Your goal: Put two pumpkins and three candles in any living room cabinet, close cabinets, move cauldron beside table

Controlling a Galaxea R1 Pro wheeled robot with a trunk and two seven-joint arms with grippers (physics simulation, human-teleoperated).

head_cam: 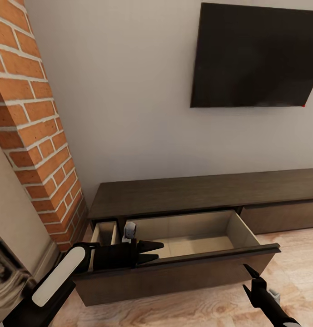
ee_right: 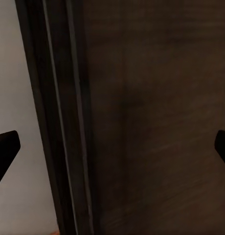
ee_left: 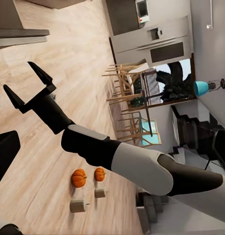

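Observation:
The cabinet (head_cam: 197,193) runs along the wall, and one wide drawer (head_cam: 174,272) is pulled out, showing its pale inside. My left gripper (head_cam: 158,252) hovers open over the left end of the drawer front, holding nothing. The small pale thing seen against the drawer's back left is part of my left gripper. My right gripper (head_cam: 246,278) is open and empty by the drawer's right end, and it is also in the left wrist view (ee_left: 18,77). Two pumpkins (ee_left: 78,178) (ee_left: 100,174) and two candles (ee_left: 78,205) (ee_left: 100,193) sit on the wood floor behind me.
A brick column (head_cam: 33,136) stands left of the cabinet and a dark TV (head_cam: 256,54) hangs above it. Dining chairs (ee_left: 127,93) and a fridge (ee_left: 156,44) are far across the room. Dark cabinet wood (ee_right: 151,122) is close in front of the right wrist camera.

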